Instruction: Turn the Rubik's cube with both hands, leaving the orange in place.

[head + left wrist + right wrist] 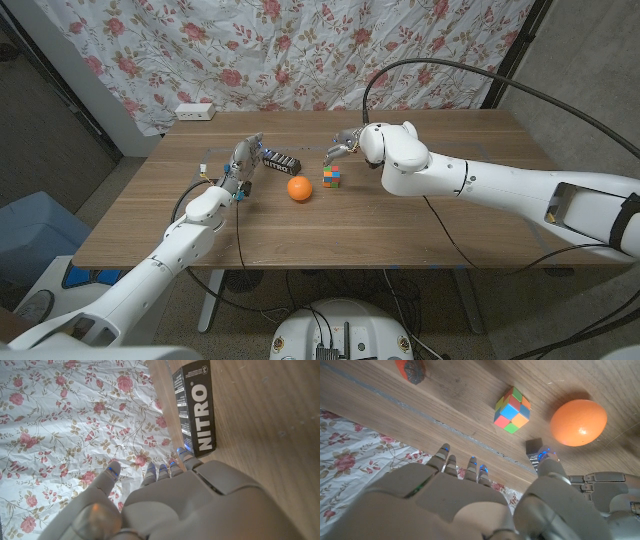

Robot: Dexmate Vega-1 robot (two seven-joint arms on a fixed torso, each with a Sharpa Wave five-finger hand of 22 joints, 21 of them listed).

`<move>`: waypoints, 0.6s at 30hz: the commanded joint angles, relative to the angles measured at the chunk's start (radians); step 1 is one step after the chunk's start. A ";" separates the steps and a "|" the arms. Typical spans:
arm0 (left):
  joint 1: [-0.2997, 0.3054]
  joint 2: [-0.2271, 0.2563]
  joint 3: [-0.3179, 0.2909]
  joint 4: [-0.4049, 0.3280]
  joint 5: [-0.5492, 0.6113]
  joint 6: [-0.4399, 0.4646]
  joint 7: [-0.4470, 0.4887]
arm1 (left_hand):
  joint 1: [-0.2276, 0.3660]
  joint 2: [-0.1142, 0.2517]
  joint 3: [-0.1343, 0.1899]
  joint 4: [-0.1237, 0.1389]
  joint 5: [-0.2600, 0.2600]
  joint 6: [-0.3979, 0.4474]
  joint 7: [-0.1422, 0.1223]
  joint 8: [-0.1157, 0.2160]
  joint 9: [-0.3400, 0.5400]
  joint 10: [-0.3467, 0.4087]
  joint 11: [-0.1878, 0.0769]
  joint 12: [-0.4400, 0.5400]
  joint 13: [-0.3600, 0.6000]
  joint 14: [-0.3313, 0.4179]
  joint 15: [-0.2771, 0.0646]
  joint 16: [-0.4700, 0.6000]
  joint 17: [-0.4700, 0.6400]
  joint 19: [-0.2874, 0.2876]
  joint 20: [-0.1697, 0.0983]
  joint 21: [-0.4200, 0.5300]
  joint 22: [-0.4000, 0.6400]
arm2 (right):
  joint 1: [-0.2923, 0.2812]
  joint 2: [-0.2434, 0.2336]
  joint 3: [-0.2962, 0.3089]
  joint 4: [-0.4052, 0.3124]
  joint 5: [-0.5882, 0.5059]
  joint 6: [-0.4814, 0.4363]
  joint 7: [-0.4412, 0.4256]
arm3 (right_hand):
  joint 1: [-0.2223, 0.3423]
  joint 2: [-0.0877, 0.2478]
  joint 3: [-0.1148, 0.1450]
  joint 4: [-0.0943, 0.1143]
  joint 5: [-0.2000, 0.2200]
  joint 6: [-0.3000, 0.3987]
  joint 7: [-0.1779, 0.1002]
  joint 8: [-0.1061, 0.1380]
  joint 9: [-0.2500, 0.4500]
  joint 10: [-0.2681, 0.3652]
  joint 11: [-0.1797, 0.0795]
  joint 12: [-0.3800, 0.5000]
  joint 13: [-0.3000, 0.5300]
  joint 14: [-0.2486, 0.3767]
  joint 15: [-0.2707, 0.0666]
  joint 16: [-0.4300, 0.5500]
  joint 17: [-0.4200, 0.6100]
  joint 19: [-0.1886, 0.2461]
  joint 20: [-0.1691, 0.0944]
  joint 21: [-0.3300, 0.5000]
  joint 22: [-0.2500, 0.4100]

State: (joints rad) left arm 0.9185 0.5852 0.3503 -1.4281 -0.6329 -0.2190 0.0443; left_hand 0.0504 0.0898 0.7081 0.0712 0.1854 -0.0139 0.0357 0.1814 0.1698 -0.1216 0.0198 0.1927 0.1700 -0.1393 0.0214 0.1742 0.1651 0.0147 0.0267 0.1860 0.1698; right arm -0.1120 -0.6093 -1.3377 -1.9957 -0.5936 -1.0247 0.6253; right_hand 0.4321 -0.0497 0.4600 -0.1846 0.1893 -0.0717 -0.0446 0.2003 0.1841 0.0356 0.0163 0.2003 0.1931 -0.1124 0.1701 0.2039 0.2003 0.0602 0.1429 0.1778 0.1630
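A small Rubik's cube point(332, 176) point(512, 409) sits on the wooden table point(420, 230) just right of an orange point(299, 188) point(578, 422). My right hand point(345, 142) point(470, 505) hovers just behind the cube with its fingers apart, holding nothing and clear of the cube. My left hand point(243, 162) point(170, 500) stands left of the orange with its fingers apart and empty. Its fingertips point(186, 455) reach close to a black NITRO box point(280, 160) point(196, 407).
A white power strip point(194, 112) lies at the table's back left edge before a floral curtain point(300, 50). A small red-orange thing point(411, 370) lies on the table to the right of the cube. A black cable point(450, 240) crosses the table under my right arm. A blue bin point(30, 230) stands off the left side.
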 commanded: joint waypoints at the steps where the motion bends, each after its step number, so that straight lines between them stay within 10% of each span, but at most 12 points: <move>1: -0.005 -0.007 0.001 0.003 -0.004 0.005 0.000 | -0.011 0.070 0.007 0.001 0.005 0.004 0.002 0.005 0.006 -0.002 0.002 -0.001 0.005 -0.006 0.000 0.003 0.006 0.000 0.007 0.006 0.002 | 0.038 0.054 -0.045 0.076 -0.036 0.024 0.063 | 0.017 -0.002 0.011 -0.002 0.002 -0.004 0.008 0.010 0.004 -0.002 0.003 -0.004 0.006 0.000 0.008 0.004 0.003 -0.005 0.008 0.004 0.003; 18: -0.003 -0.015 0.000 0.012 -0.004 -0.002 0.008 | -0.012 0.070 0.009 0.001 0.005 0.002 0.002 0.003 0.006 -0.001 0.002 -0.001 0.005 -0.006 0.000 0.003 0.005 0.000 0.007 0.006 0.002 | 0.054 0.110 -0.090 0.153 -0.069 0.033 0.128 | 0.045 -0.011 0.019 -0.002 0.005 0.001 0.007 0.013 0.005 0.005 0.004 0.001 0.007 0.008 0.008 0.008 0.003 -0.004 0.010 0.006 0.003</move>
State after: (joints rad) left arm 0.9104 0.5748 0.3505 -1.4170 -0.6355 -0.2173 0.0431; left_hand 0.0448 0.0842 0.7081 0.0712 0.1854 -0.0140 0.0357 0.1814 0.1749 -0.1217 0.0197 0.1927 0.1700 -0.1393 0.0214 0.1742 0.1651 0.0147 0.0267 0.1860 0.1698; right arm -0.0680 -0.5344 -1.4034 -1.8944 -0.6493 -1.0027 0.7124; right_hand 0.4676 -0.0642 0.4725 -0.1888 0.1893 -0.0717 -0.0447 0.2072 0.1840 0.0356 0.0161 0.2003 0.1982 -0.1070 0.1753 0.2039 0.2023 0.0547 0.1485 0.1778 0.1630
